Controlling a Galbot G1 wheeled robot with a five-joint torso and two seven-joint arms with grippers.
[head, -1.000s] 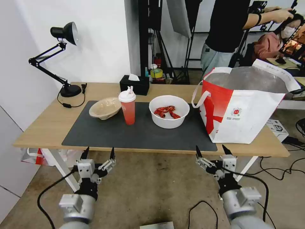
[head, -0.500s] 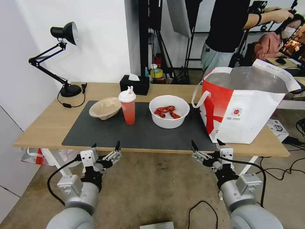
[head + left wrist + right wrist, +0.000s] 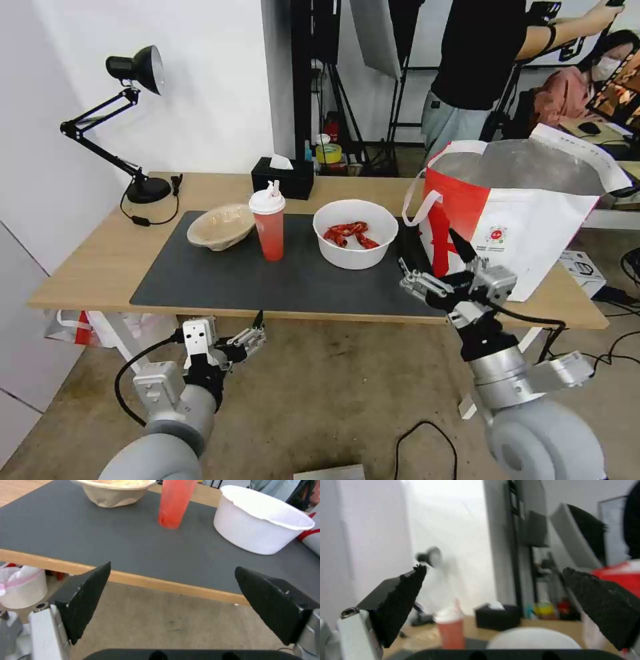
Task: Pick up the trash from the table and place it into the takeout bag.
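Even, bright indoor light with soft shadows; the head view bends straight lines near its edges. Right wrist view blurred, its white wall (image 3: 453,530) washed out.

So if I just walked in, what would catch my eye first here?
Probably the big red-and-white bag standing open at the right end of the table, its silver lining showing. Next, the leftovers lined up on the dark mat: a beige bowl, a red cup and a white bowl holding red scraps. The right gripper is raised between white bowl and bag, jaws open.
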